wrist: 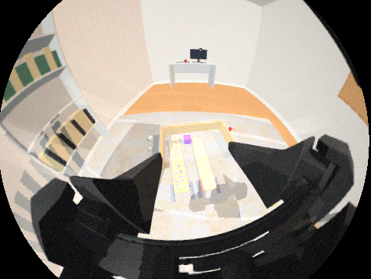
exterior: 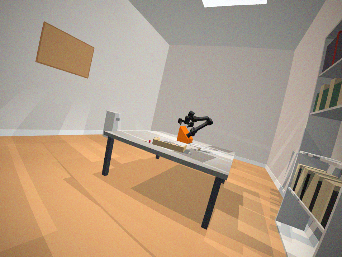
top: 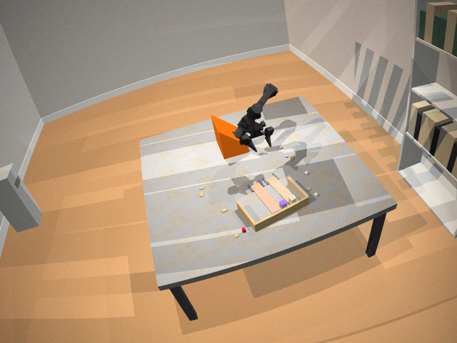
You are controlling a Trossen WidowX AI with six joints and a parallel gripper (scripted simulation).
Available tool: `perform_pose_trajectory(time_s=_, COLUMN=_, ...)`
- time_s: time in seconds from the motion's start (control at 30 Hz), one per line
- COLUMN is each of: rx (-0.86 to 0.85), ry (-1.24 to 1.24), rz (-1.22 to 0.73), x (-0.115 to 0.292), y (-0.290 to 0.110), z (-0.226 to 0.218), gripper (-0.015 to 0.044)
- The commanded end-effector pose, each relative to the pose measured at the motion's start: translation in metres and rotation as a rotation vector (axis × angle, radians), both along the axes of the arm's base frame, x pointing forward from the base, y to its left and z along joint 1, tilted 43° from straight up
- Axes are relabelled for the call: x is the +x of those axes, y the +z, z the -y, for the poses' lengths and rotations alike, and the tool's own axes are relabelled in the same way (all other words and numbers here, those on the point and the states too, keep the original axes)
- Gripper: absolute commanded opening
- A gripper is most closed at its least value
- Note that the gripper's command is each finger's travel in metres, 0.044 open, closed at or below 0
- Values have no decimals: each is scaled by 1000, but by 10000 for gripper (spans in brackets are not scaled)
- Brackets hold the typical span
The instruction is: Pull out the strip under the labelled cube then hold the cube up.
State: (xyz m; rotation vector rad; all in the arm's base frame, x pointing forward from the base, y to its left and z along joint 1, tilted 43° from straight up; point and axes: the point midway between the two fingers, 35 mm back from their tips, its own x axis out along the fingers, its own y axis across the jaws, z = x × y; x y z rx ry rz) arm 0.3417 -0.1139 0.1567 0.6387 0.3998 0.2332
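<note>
A pale cube with marks [top: 292, 198] [wrist: 175, 138] sits at the far end of a yellowish speckled strip [top: 278, 188] [wrist: 178, 164] and looks like the labelled cube; its label is too small to read. A plain salmon strip [top: 265, 197] [wrist: 204, 160] lies beside it, pale yellow in the wrist view. A purple cube [top: 283, 203] [wrist: 187, 139] stands between the strips' far ends. My gripper [top: 263, 148] [exterior: 185, 125] [wrist: 196, 150] is open and empty, above the table on the arm's side of the strips, touching neither.
A low wooden wall [top: 282, 214] [exterior: 169, 144] [wrist: 191, 126] borders the strips on three sides, open toward the arm. Short grey guides [top: 250, 188] flank the near strip ends. A red cylinder [top: 243, 230], tan pieces and small pebbles lie outside. An orange wedge [top: 234, 144] [exterior: 183, 135] stands by the arm.
</note>
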Motion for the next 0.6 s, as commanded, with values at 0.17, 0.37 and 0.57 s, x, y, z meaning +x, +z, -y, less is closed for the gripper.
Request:
perform_pose_trajectory(time_s=0.17, rx=79, ry=-71, rz=-155, x=-32, y=-59, z=8, gripper=400)
perform_pose_trajectory(time_s=0.37, rx=79, ry=-71, rz=-155, x=-32, y=-59, z=8, gripper=400)
perform_pose_trajectory(time_s=0.57, rx=79, ry=-71, rz=-155, x=-32, y=-59, z=8, gripper=400)
